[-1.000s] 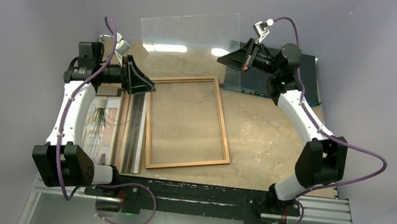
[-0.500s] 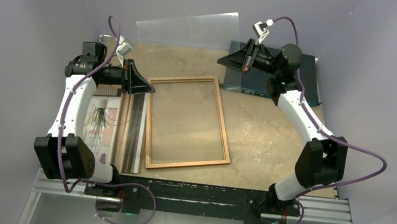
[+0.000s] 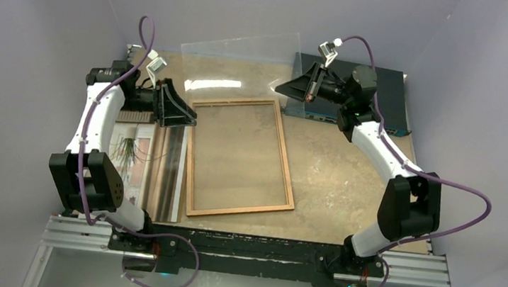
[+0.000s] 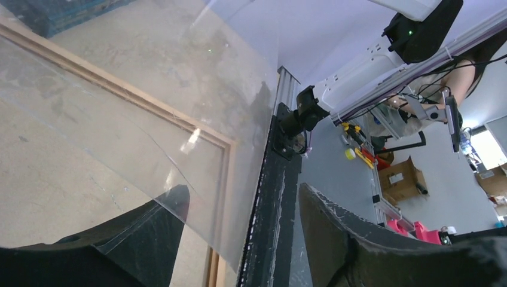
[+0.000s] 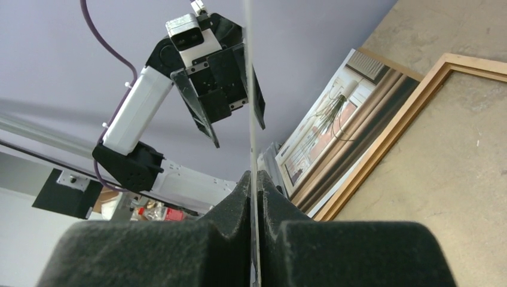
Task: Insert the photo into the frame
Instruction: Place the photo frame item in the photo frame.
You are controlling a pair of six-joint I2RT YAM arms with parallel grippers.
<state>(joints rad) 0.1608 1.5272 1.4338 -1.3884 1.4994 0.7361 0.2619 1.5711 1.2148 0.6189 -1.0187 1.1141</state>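
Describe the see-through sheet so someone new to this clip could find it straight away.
Start at the tan table and find the orange-brown wooden frame lying flat on it. By the frame's far end a large clear sheet is held up off the table, one edge pinched in the right hand. Unlike the striped photo and frame, it is see-through, showing only glare.

Nothing legible in any view: no lettering on the photo (image 3: 131, 163), none on the clear pane (image 3: 238, 60) at the right tool (image 3: 282, 88), and the dark box (image 3: 393, 83) behind it is too small to read.
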